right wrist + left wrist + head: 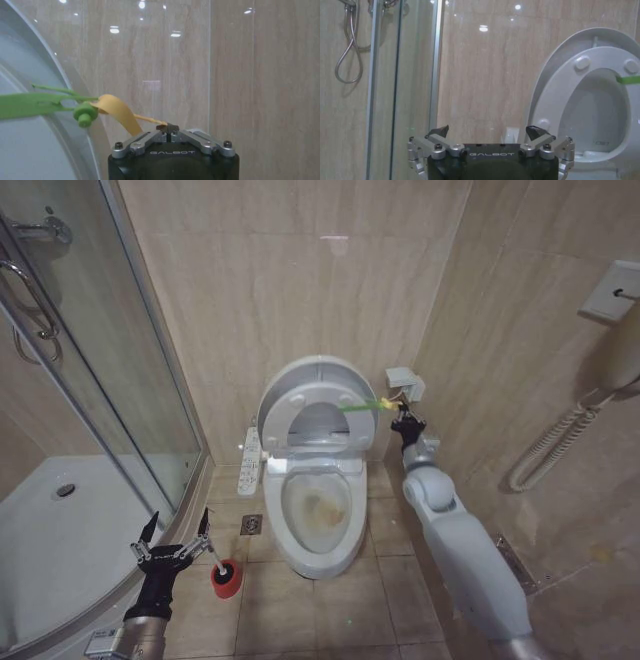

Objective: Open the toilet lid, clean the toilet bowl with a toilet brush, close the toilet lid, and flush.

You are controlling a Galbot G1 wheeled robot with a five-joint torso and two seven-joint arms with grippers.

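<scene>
Our right gripper [404, 418] is pinched shut on the strap [362, 406] beside the upright toilet lid [318, 385]. Our left gripper [176, 532], fingers spread and empty, hangs nearer the toilet brush [222, 568], which stands just right of it, well left of the toilet bowl [318, 515].
</scene>
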